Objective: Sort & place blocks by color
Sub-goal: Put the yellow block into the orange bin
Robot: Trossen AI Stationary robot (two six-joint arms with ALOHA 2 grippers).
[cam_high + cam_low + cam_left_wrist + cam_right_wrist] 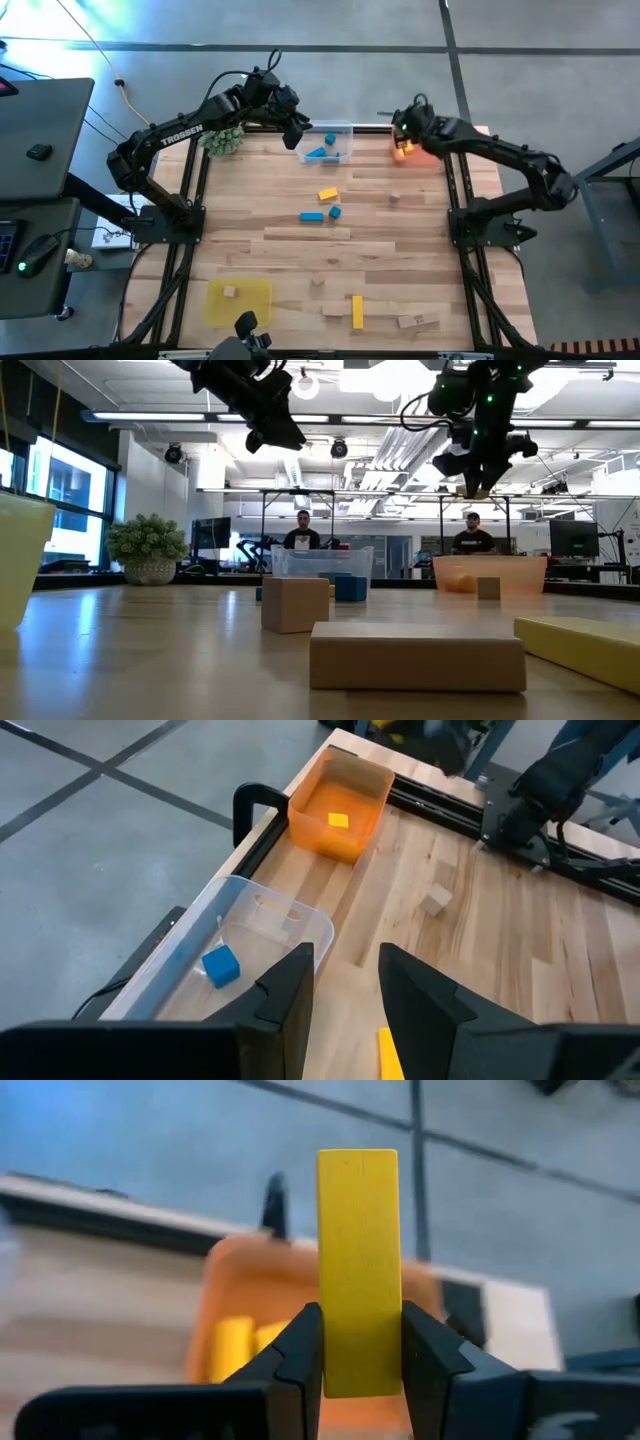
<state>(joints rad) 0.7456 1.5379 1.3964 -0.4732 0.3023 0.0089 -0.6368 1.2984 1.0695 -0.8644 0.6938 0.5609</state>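
My right gripper [360, 1352] black, pinching a yellow bar [358, 1270]; orange tray [408, 148] under it with yellow pieces inside. My left gripper [345, 988] black too. Clear tray [326, 143] has blue blocks [320, 152]. Table [400, 250] light wood, striped planks, black frame. Mid-table: one yellow block [328, 194], blue bar [311, 215], blue cube [334, 211]. Yellow tray [240, 302] holds a plain wood cube [230, 292]. Long yellow bar [357, 311] near plain wood blocks [418, 321]. Green spiky ball [222, 140]

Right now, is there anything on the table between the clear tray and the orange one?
No. In the left wrist view, only bare wood lies between the clear tray and the orange tray; the high view agrees.
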